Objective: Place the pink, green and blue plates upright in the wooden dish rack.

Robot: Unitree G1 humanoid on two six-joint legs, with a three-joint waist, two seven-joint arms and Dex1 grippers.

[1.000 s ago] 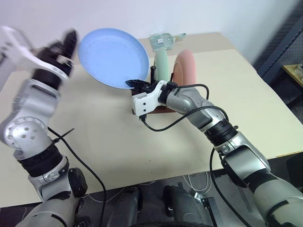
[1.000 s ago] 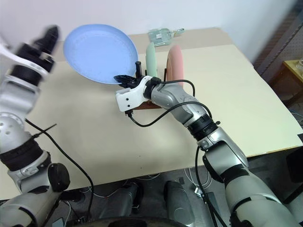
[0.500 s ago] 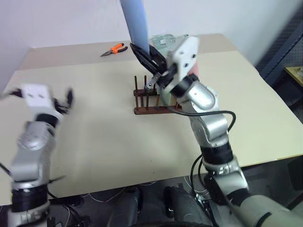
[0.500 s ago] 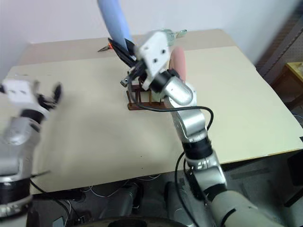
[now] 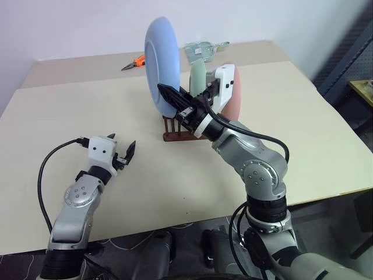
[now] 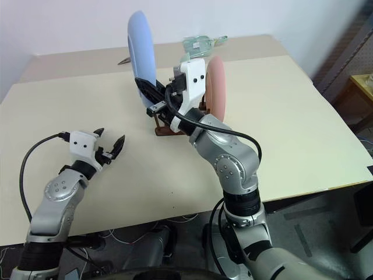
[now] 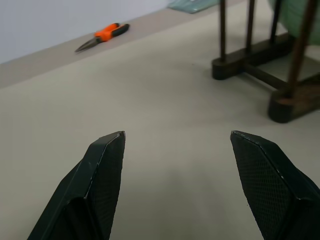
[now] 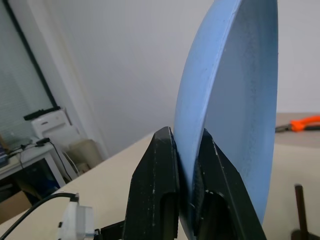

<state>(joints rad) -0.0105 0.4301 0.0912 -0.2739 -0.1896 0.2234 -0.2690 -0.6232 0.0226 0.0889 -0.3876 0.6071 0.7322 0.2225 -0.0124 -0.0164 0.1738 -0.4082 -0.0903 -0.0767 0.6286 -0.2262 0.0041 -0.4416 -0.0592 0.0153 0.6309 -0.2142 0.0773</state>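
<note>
My right gripper (image 5: 165, 91) is shut on the lower rim of the light blue plate (image 5: 161, 63), which stands on edge in the air just above the left end of the wooden dish rack (image 5: 175, 133). In the right wrist view the two black fingers (image 8: 155, 170) pinch the blue plate (image 8: 235, 100). The green plate (image 5: 198, 77) and the pink plate (image 5: 233, 104) stand upright in the rack behind my wrist. My left gripper (image 5: 123, 141) is open and empty, low over the table to the rack's left; the left wrist view has the rack's pegs (image 7: 248, 25) ahead of it.
Orange-handled pliers (image 5: 135, 60) lie at the table's far edge, left of the rack. A clear plastic bag (image 5: 204, 49) lies behind the rack. Bare tabletop (image 5: 105, 111) spreads between my left gripper and the rack.
My right wrist has rolled, turning the blue plate from facing up to standing on edge over the rack. My left arm has dropped from high at the left down near the table, still open.
</note>
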